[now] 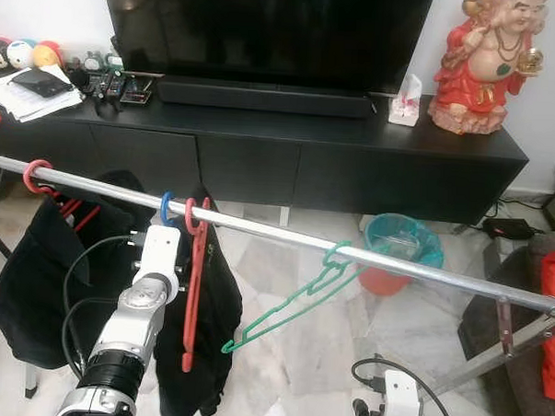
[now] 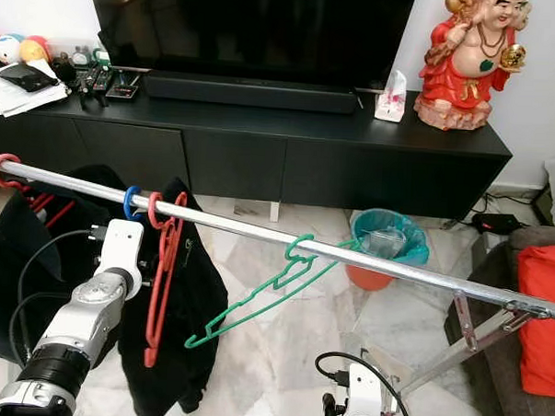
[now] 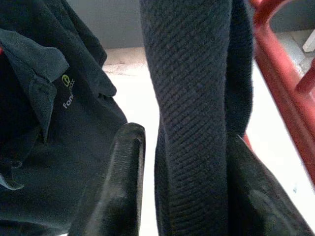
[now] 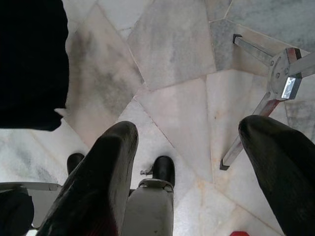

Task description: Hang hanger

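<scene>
**Inspector A:** Where does the hanger stand?

**Inspector B:** The red hanger (image 1: 194, 287) has its hook over the metal rail (image 1: 395, 266), hanging tilted just beside a blue hook (image 1: 165, 206). A dark garment (image 1: 213, 307) hangs against it. Further along the rail a green hanger (image 1: 292, 305) hangs bare and slanted, and a second dark garment (image 1: 44, 272) hangs on a red hook (image 1: 35, 174) at the far left end. In my judgement the red hanger is seated, so the hanging step looks essentially complete.

**Inspector A:** Why is the left arm raised there?

**Inspector B:** The left gripper (image 3: 184, 187) sits at rail height among the clothing, presumably to steady the load. Its wrist view shows a fold of dark ribbed fabric (image 3: 192, 113) between the two fingers (image 3: 120, 182), one finger against it and the other just beside, the red hanger's frame at the edge. I read the fingers as parted around the cloth, not clenched.

**Inspector A:** And the right?

**Inspector B:** The right gripper (image 4: 189, 172) hangs low over the marble floor (image 4: 172, 88), fingers spread wide, gripping nothing, near the rack's foot (image 4: 275, 83)
</scene>
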Robot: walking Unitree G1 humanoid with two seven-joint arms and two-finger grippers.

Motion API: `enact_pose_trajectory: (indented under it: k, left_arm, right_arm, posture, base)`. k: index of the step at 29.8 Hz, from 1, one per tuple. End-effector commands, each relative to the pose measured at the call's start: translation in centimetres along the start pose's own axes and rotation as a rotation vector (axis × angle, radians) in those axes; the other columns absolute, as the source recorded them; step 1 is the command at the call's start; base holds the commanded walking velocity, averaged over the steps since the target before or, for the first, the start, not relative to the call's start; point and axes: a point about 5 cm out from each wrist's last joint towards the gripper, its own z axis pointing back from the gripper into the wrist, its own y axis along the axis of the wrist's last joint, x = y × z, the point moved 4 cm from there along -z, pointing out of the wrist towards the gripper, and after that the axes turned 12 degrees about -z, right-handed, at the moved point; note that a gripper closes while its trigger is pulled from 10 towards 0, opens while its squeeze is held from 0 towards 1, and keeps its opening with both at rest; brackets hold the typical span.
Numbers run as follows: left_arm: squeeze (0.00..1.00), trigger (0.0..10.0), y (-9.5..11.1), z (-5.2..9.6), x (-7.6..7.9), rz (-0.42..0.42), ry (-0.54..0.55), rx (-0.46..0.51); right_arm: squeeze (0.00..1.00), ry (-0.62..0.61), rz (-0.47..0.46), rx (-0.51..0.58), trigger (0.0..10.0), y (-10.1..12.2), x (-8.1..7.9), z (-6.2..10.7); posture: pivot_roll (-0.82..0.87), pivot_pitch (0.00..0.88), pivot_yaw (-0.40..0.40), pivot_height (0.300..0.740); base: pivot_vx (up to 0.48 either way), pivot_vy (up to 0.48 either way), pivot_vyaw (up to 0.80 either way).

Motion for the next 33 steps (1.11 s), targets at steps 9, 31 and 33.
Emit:
enact_pose_trajectory:
  k: [9,31,33]
  left_arm:
    - [0.0,0.0,0.1,-0.1,0.0,-0.001,-0.008,0.014]
    - [0.0,2.7,2.9,2.8,-1.7,-0.037,0.04,0.268]
    - [0.0,10.0,2.2,3.6,-1.9,-0.03,0.037,0.278]
  right_arm:
    - [0.0,-0.003,-0.002,-0.002,10.0,-0.1,0.1,0.0]
    - [0.0,-0.005,0.0,-0.009,10.0,-0.4,0.2,0.1]
    - [0.0,-0.006,0.0,-0.009,10.0,-0.4,0.3,0.1]
  posture:
    - [0.01,0.0,-0.046,0.74]
    - [0.01,0.0,-0.036,0.74]
    - [0.01,0.0,-0.032,0.74]
  base:
    - [0.0,0.0,0.0]
    - [0.0,0.0,0.0]
    - [0.0,0.0,0.0]
